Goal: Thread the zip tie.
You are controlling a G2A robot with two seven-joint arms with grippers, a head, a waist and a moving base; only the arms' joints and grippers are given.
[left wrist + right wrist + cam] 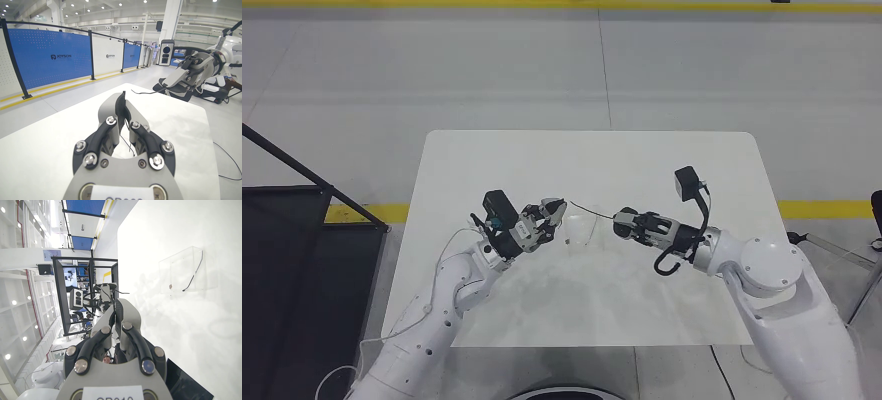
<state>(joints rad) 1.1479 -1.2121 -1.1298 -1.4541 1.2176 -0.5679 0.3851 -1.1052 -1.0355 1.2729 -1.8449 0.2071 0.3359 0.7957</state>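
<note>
My left gripper (554, 208) (123, 102) hovers over the white table (692, 180), shut on the black head end of a zip tie (123, 92), which pokes out above the fingertips. A thin black strand (130, 147) hangs down between the fingers. Facing it, my right gripper (620, 222) (117, 306) is shut on the zip tie's thin tail (590, 211) (143, 93). The tail's free tip (124, 293) points at the left gripper and stops a short way from it. Whether both ends belong to one tie I cannot tell.
A small clear box (582, 232) (181, 272) stands on the table just under and between the grippers, with another black zip tie (197, 269) leaning inside it. Black fence panels stand off the table's left side.
</note>
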